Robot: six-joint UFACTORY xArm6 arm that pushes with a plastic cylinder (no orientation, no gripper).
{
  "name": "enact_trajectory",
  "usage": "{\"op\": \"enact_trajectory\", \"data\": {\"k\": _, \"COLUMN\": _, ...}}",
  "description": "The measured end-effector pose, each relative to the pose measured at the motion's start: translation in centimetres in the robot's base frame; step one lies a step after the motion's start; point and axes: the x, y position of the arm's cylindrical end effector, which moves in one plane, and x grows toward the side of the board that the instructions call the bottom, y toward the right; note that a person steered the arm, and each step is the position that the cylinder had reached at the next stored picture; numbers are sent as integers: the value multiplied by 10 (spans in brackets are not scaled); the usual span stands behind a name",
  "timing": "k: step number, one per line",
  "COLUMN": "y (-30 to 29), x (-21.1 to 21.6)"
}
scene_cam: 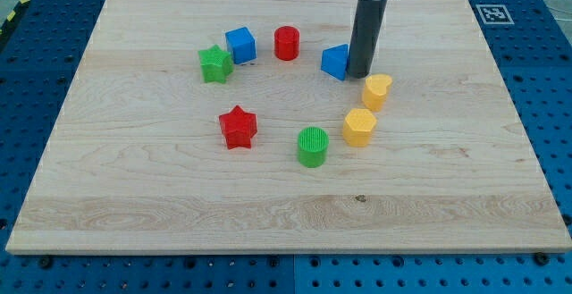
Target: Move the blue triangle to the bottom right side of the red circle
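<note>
The blue triangle (335, 62) lies to the right of the red circle (286, 42), slightly lower, near the board's upper middle. My tip (359, 73) rests right against the triangle's right side, partly hiding it. The rod rises straight up out of the view's top.
A blue cube (240, 45) and a green star (214, 63) sit left of the red circle. A yellow heart (376, 90) and a yellow hexagon (359, 126) lie just below-right of my tip. A green circle (313, 146) and a red star (238, 127) lie lower down.
</note>
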Motion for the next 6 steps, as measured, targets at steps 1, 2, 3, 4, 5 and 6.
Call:
{"op": "enact_trajectory", "data": {"k": 1, "y": -6, "x": -1}}
{"op": "enact_trajectory", "data": {"k": 2, "y": -10, "x": -7}}
{"op": "enact_trajectory", "data": {"k": 3, "y": -10, "x": -9}}
{"op": "enact_trajectory", "data": {"k": 4, "y": -4, "x": -9}}
{"op": "enact_trajectory", "data": {"k": 5, "y": 26, "x": -9}}
{"op": "enact_trajectory", "data": {"k": 6, "y": 52, "x": 13}}
